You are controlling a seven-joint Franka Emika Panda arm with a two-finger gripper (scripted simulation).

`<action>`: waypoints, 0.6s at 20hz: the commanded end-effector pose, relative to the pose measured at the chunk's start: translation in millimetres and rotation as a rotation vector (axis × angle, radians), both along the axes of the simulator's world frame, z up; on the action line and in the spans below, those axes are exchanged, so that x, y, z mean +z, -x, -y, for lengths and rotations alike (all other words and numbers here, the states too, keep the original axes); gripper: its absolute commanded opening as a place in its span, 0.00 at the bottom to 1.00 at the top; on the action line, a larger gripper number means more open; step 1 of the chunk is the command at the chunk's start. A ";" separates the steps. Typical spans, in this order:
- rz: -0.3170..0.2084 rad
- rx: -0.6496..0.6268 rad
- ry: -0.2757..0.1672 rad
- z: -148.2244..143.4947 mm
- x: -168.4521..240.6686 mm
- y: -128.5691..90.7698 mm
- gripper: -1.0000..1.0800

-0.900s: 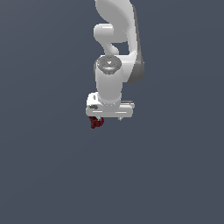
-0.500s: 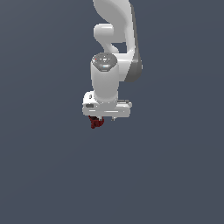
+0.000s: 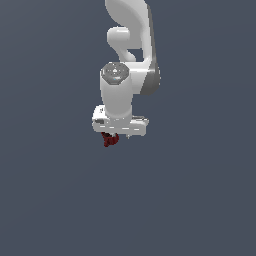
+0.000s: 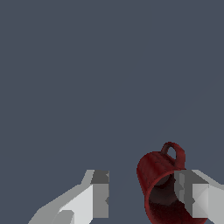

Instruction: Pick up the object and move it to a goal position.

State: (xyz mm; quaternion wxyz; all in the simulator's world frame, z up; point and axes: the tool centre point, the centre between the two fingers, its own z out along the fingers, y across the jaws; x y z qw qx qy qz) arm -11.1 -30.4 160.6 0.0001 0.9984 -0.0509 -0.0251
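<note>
I am keeping the claw (image 4: 142,199) wide apart; the mug (image 4: 161,186) is sitting off-centre between the fingers, its open mouth under one finger (image 4: 191,197) while the other finger (image 4: 98,197) is standing clear of it. Nothing is clamped. In the exterior view the claw (image 3: 119,131) is hanging over the grey worktop (image 3: 200,200) with the dark red mug (image 3: 109,140) just beneath it, toward that view's left. I am judging the risk as follows: closing from this offset could push the mug sideways or pinch only its rim, causing it to tip or slip out.
</note>
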 end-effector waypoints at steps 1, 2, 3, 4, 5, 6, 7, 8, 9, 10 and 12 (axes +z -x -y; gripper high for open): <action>-0.018 -0.043 -0.009 3.9 -3.4 1.8 0.62; -0.027 -0.066 -0.014 5.7 -5.1 2.7 0.62; -0.037 -0.090 -0.020 7.7 -6.9 3.8 0.62; -0.048 -0.117 -0.025 9.8 -8.9 4.9 0.62; -0.060 -0.146 -0.032 12.0 -11.0 6.1 0.62; -0.073 -0.177 -0.038 14.4 -13.3 7.5 0.62; -0.088 -0.210 -0.045 16.8 -15.7 9.0 0.62; -0.103 -0.246 -0.053 19.4 -18.2 10.5 0.62; -0.120 -0.284 -0.061 21.9 -20.9 12.2 0.62; -0.138 -0.323 -0.069 24.6 -23.6 14.0 0.62; -0.177 -0.409 -0.087 29.9 -29.3 17.8 0.62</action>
